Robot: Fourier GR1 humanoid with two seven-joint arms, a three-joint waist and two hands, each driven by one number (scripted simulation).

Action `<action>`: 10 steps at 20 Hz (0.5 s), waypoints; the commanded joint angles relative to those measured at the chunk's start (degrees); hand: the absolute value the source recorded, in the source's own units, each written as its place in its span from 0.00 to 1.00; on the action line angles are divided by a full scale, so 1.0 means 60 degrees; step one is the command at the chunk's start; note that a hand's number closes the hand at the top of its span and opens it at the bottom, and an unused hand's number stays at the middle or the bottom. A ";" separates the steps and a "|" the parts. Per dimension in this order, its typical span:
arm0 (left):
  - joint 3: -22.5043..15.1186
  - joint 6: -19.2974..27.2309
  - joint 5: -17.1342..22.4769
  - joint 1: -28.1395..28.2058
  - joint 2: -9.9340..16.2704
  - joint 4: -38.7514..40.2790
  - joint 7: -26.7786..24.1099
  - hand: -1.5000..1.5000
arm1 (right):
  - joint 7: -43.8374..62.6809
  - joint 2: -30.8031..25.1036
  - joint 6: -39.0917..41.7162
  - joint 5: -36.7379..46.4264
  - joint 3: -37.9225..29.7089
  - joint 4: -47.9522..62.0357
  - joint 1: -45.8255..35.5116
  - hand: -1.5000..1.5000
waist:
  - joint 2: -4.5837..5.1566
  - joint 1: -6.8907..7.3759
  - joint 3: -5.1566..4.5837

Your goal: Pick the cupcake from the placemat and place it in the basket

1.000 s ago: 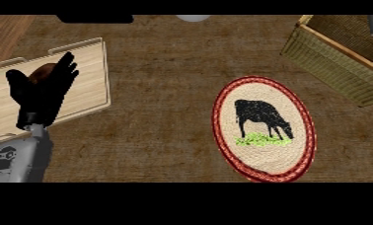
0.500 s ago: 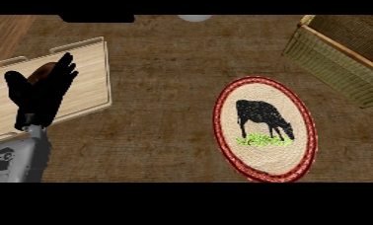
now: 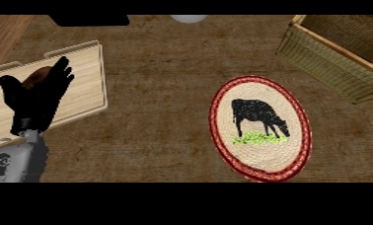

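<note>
Head view, steep look down on a brown woven-textured counter [image 3: 160, 86]. Wicker basket [image 3: 320, 56] sits at the upper right corner, partly cut off by the edge, interior in shadow. Oval placemat [image 3: 260, 128] lies right of centre, cream weave with a red braided rim, printed with a black cow standing on a green grass patch; no writing or brand readable on it or anywhere else. No cupcake shows on the placemat or in the basket. Light wooden board [image 3: 80, 86] with a raised edge lies at the left, tilted relative to the counter edge. Left hand [image 3: 36, 98] shows at the left, grey forearm entering from the lower left corner, palm over the board, fingers straight and spread, pointing up and slightly right, thumb out to the left: released, grasping nothing. A small brown rounded item [image 3: 38, 75] peeks out from behind the fingers on the board; mostly hidden, identity cannot be told. Right hand shows nowhere.
</note>
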 commanded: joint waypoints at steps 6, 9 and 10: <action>-0.0100 0.0105 -0.0024 0.0587 -0.0275 -0.0392 -0.0024 0.50 | 0.0658 -0.1091 0.2697 -0.2564 -0.1510 -0.4238 0.3372 0.00 | -0.0078 -0.0262 0.0003; 0.0346 -0.0084 0.0143 0.0124 0.0273 0.0085 0.0055 0.50 | 0.0854 -0.1038 0.3924 -0.3789 -0.2088 -0.5609 0.4533 0.00 | -0.0079 -0.0391 0.0001; 0.0421 -0.0103 0.0184 0.0370 0.0208 0.0103 -0.0337 0.50 | 0.0314 -0.1108 0.4225 -0.4319 -0.2587 -0.5773 0.5266 0.00 | -0.0073 -0.0418 0.0008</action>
